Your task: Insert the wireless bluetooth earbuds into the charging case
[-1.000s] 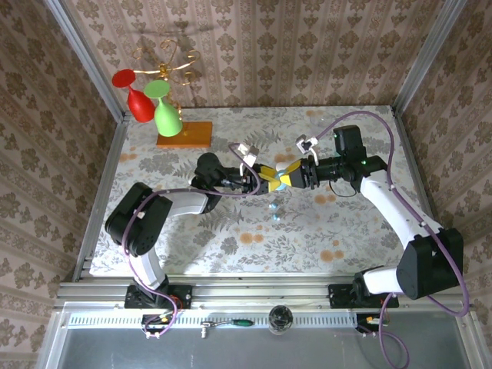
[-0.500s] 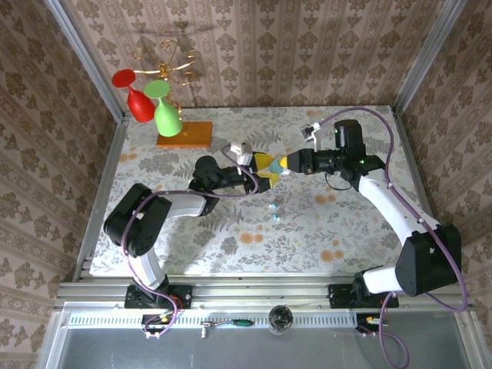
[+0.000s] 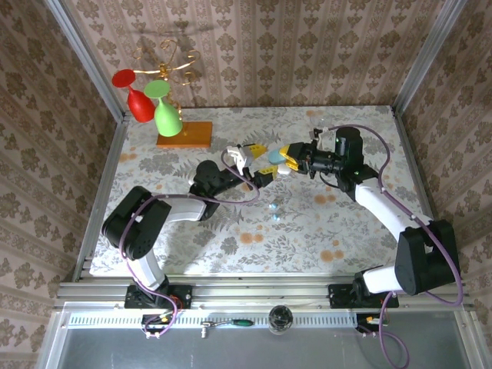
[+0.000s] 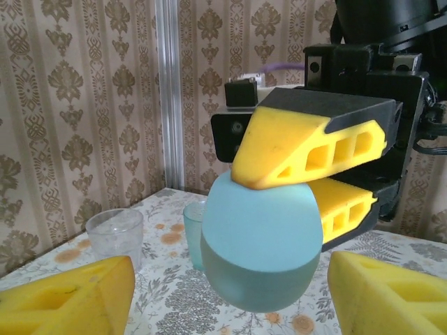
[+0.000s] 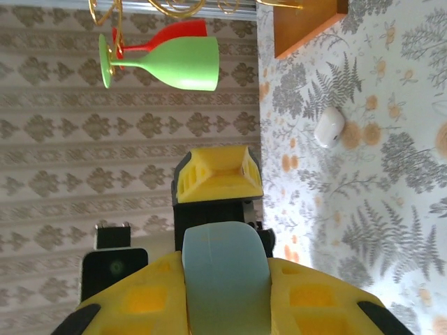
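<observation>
The charging case (image 4: 262, 244), a smooth light-blue oval, hangs in the air above the table's middle. My right gripper (image 5: 225, 300) is shut on it, one yellow finger on each side (image 3: 286, 157). My left gripper (image 4: 230, 296) faces it, open, with its yellow fingertips (image 4: 70, 300) standing apart on both sides of the case and not touching it. From above, the left gripper (image 3: 260, 161) meets the case (image 3: 274, 157) from the left. Two tiny pale pieces, the earbuds (image 3: 273, 206), lie close together on the cloth in front of the grippers, the second (image 3: 277, 217) just nearer.
A clear cup (image 4: 115, 234) and a teal cup (image 4: 194, 234) stand on the flowered cloth behind the case. A white pebble-like item (image 5: 328, 127) lies near an orange wooden base (image 3: 184, 134) with a green (image 3: 167, 115) and a red glass (image 3: 138, 101) at back left.
My left gripper has opened and let go of the case, which now hangs in the right gripper alone. Both grippers have moved toward the back of the table.
</observation>
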### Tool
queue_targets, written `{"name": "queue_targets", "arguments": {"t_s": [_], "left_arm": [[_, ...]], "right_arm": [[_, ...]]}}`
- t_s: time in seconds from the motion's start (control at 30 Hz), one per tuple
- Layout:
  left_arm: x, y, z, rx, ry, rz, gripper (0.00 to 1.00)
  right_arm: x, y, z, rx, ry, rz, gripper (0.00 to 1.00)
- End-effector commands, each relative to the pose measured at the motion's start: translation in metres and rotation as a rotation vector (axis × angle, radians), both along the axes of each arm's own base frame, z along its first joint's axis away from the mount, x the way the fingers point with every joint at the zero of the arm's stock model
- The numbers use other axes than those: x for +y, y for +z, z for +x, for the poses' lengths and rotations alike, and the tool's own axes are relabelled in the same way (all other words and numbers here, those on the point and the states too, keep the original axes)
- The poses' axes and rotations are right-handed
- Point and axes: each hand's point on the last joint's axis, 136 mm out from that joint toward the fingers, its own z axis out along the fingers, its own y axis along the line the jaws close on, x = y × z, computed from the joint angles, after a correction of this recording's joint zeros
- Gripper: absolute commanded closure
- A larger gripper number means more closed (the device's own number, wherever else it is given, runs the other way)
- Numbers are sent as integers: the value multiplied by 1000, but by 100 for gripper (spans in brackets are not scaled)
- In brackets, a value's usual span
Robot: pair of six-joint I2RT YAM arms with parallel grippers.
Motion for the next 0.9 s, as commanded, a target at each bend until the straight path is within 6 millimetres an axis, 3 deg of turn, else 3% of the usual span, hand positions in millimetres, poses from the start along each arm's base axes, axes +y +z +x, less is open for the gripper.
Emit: {"name": "queue_targets", "arguments": {"t_s": [0.0,0.33,0.63,0.67,0.87], "left_arm": [[3,22,-3,-89,28,-28,26],[-4,36,-10,-103,-41,-54,32],[-2,55,-14,-103,-73,-90,40],[-2,57,-15,-105,-73,-93,41],[-1,62,-17,-111,-83,-101,44]], "right_arm": [[9,33,2,-22,-3,130,95],[16,46,-8,-20,63,176,94],[15,40,-9,-9,59,175,95],[16,29,-4,17,57,169,95],[16,22,-3,32,49,161,95]]}}
